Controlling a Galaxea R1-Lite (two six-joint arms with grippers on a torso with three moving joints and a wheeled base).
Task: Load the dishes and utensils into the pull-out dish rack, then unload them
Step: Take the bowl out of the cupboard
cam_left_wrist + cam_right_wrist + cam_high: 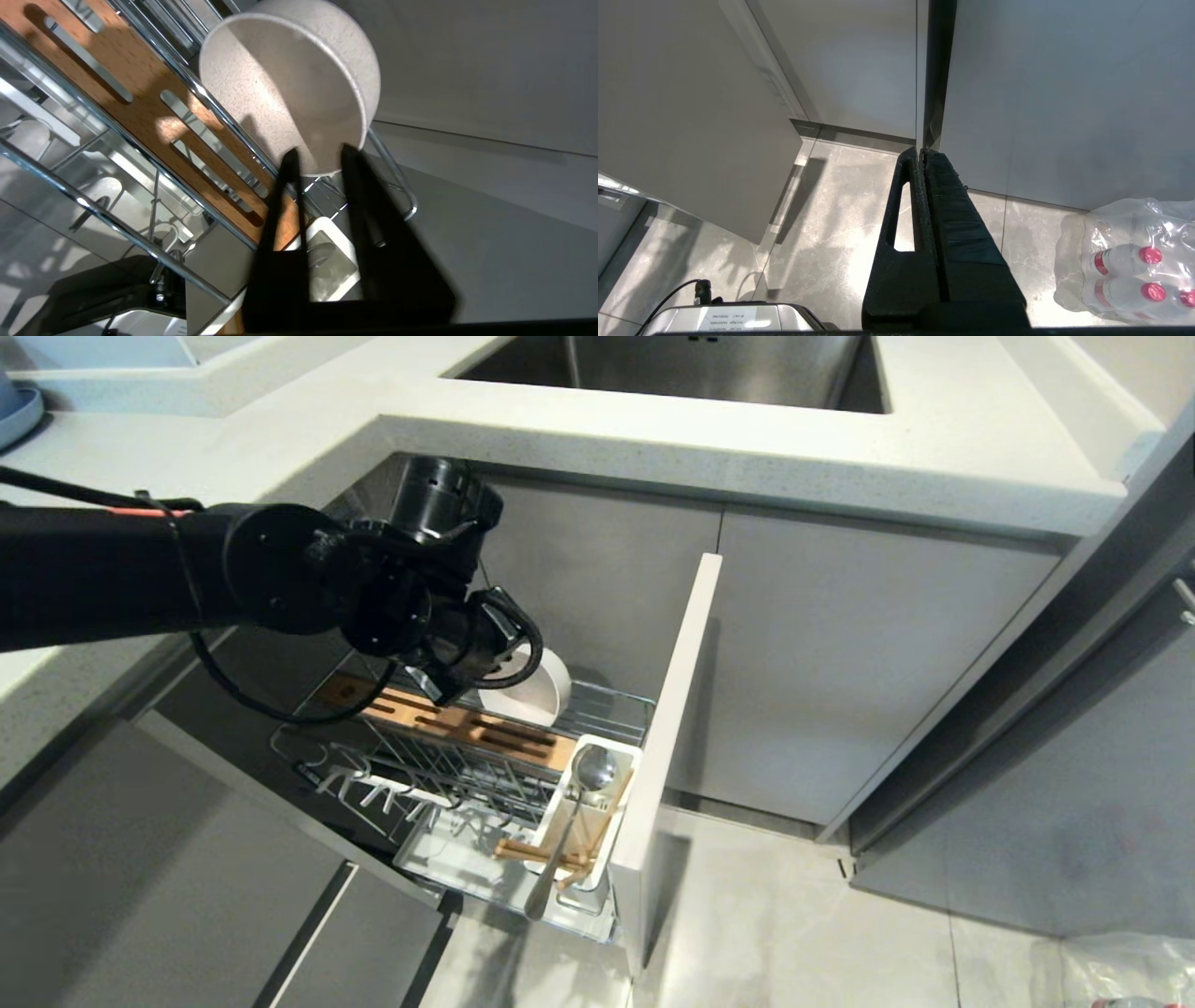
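Left gripper (317,156) narrowly parted, fingers straddling rim of cream bowl (289,84), grip uncertain. Bowl tilted on edge at back end of pull-out rack (607,705), beside slotted wood strip (140,107). Right gripper (921,154) pressed closed, over floor.

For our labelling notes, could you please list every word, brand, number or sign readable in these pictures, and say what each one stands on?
None can be read.
Label on the grey device at the floor edge in the right wrist view: lines of print, too small and blurred to read.
Wrapped pack of bottles with pink caps: no legible label.
Bowl, dish rack, spoon, cabinet fronts: no writing visible.
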